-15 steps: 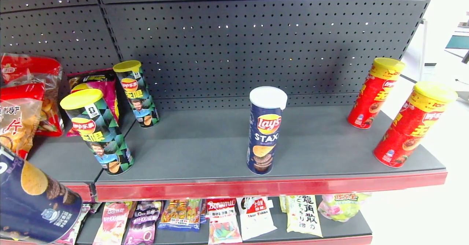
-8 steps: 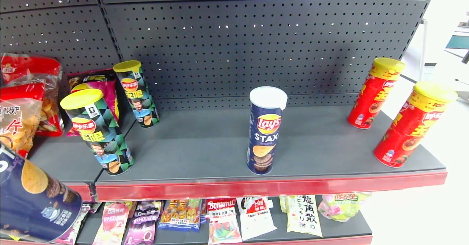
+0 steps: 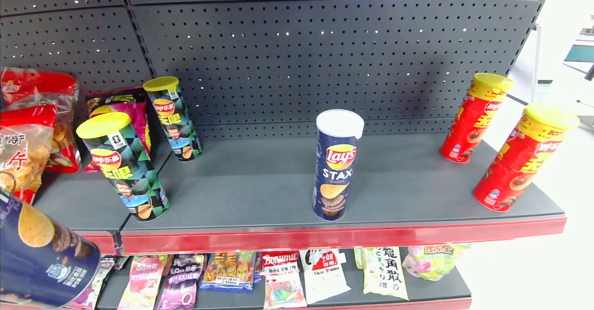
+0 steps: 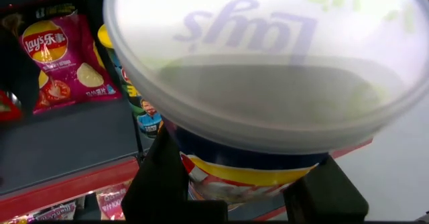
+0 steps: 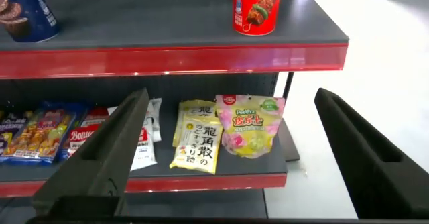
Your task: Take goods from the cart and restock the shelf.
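Blue can same height as 1 s ago, snug in L gripper

Near green can left, far green can behind it, pink chip bag between them, near red can right, far red can behind, pale floor far right

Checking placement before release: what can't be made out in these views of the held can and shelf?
Held can, head view: its lid end is cut off by the picture's left edge.
Shelf ahead, left wrist view: mostly hidden by the can's lid.
Lower packets, head view: tops hidden by the red shelf lip.
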Motion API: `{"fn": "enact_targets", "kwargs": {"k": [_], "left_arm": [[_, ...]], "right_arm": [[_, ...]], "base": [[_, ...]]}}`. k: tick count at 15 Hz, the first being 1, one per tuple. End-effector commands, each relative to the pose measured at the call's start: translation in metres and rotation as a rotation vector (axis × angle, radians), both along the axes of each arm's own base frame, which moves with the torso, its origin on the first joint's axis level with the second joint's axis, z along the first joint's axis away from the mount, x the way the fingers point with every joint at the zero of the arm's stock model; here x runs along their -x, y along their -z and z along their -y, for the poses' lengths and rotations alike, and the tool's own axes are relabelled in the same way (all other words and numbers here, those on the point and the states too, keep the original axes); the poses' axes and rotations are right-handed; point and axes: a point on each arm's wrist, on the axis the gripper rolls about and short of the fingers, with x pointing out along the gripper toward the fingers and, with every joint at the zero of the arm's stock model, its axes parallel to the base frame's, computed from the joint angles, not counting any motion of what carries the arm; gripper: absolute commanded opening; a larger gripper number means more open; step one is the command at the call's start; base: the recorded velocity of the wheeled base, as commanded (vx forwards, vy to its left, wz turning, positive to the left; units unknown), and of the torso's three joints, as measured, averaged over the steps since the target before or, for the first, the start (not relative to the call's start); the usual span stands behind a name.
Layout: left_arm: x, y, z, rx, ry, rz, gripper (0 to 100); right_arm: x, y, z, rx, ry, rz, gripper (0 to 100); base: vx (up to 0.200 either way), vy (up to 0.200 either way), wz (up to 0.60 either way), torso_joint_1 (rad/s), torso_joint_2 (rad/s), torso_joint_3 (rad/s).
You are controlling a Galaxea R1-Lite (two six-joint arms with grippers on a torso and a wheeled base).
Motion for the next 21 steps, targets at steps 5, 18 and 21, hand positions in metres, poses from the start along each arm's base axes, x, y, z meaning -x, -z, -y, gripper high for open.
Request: {"fn": "enact_targets", "kwargs": {"k": [5,18,21], "left_arm": [[0.004,0.002,0.0,0.001,0.002,0.006,0],[-0.01,0.005,0.0,0.003,0.001,-0.05,0],[-0.031,0.007,0.001,0.003,0.024,-0.122,0]], "right_arm": [[0.0,0.0,0.0,0.001,-0.003,0.005,100],[0.0,0.0,0.0,-0.003,-0.001,0.007,100],[0.0,0.0,0.0,-0.003,-0.003,0.005,100]], "base": [[0.0,0.0,-0.12,0.001,0.0,0.0],[0.0,0.0,-0.18,0.001,0.0,0.0],[0.0,0.0,0.0,0.0,0.0,0.0]]}}
